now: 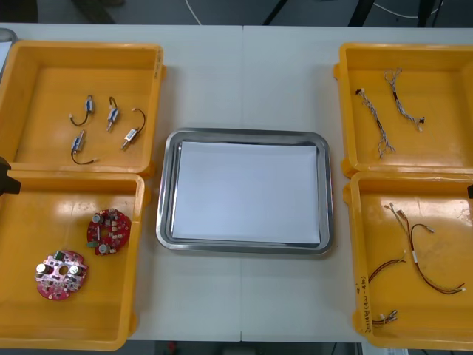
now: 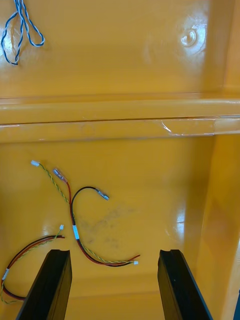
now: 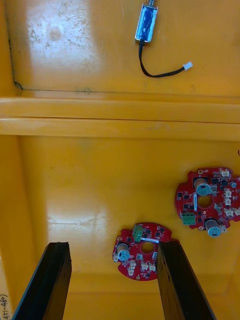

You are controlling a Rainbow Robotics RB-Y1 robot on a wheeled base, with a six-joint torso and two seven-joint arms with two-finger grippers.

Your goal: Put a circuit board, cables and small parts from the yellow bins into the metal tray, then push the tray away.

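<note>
Metal tray [image 1: 165, 192] sits mid-frame on the tabletop [image 1: 244, 81], white inside. All four bins are yellow. Upper-left bin [image 1: 44, 96] holds four small metal parts [image 1: 112, 116] with dark leads, spread apart. Lower-left bin [image 1: 66, 214] holds two round red circuit boards. The far board [image 1: 109, 231] is on the tray side and the near board [image 1: 60, 274] is lower left of it, the two apart. Upper-right bin [image 1: 436, 89] has two blue and white cables [image 1: 372, 118] lying side by side. Lower-right bin [image 1: 436, 318] has red and yellow cables [image 1: 416, 257]: one long looped one mid-bin, shorter ones toward the frame's bottom edge. Left claw [image 3: 112, 282] hangs over the lower-left bin, fingers apart. The near board lies on the bin floor between the fingers, one edge hidden behind a finger. The far board sits farther out, past that same finger. Across the bin wall, one small metal part with a black lead lies in the next bin. Right claw [image 2: 115, 285] hangs over the lower-right bin, fingers apart too. The looped cable lies on the bin floor, its end between the fingers, and a second cable lies just beside one finger. Past the dividing wall, a blue and white cable lies in the neighbouring bin.
</note>
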